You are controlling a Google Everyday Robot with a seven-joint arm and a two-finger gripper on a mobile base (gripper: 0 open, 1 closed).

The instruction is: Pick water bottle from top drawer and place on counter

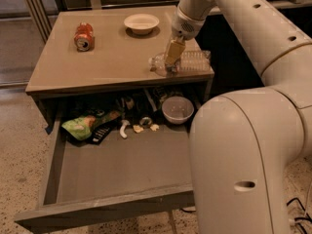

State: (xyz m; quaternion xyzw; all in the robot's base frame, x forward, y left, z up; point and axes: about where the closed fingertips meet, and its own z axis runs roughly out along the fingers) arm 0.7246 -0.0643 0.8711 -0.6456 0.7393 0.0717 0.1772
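Note:
The water bottle, clear and crinkled, lies on its side on the counter near the front right corner. My gripper reaches down from the arm at the upper right and sits right at the bottle's left part, covering its middle. The top drawer is pulled wide open below the counter.
An orange soda can lies and a white bowl stands on the counter's far side. In the drawer's back lie a green snack bag, a grey bowl and small bits. My arm's bulky body fills the right.

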